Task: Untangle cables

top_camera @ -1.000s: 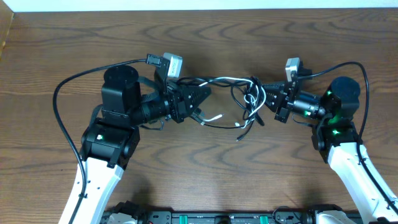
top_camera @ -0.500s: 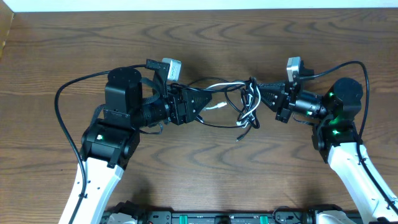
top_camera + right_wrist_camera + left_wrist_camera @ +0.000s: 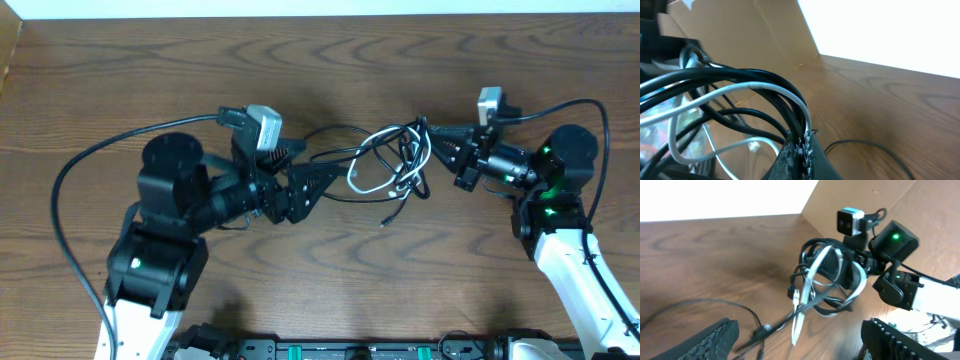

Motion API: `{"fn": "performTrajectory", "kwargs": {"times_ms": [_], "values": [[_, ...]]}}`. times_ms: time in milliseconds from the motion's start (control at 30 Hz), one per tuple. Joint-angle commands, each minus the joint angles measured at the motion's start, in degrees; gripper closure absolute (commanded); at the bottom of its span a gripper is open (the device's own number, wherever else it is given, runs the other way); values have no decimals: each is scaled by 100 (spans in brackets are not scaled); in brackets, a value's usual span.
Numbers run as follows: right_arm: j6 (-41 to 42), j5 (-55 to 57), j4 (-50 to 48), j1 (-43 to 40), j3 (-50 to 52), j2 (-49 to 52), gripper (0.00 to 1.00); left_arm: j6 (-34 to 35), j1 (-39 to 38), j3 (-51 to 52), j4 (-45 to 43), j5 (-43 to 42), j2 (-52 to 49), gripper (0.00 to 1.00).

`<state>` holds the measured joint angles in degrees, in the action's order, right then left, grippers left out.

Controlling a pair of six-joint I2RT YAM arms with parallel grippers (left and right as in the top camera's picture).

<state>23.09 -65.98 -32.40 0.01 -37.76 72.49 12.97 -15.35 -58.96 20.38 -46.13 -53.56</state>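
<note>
The wooden table (image 3: 120, 60) shows a job that looks barely begun. The cables (image 3: 392, 160), black ones and one white, hang as one knotted bunch of loops between the two arms, with no cord pulled free. The right claw (image 3: 432, 137) is clamped on the bunch's right side, holding all of it off the wood. The left claw (image 3: 799, 330) gapes wide just left of it, gripping nothing. The left arm's own thick lead (image 3: 62, 190) arcs well outside the tangle. A loose black end (image 3: 384, 221) trails below.
</note>
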Motion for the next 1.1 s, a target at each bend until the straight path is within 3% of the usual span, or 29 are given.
{"fn": "performTrajectory", "kwargs": {"times_ms": [0, 1067], "values": [[44, 136, -24, -146, 0, 17, 99, -516, 28, -127, 15, 11, 188, 15], [85, -529, -365, -216, -2, 17, 99, -662, -31, -127, 326, -2, -546, 15]]}}
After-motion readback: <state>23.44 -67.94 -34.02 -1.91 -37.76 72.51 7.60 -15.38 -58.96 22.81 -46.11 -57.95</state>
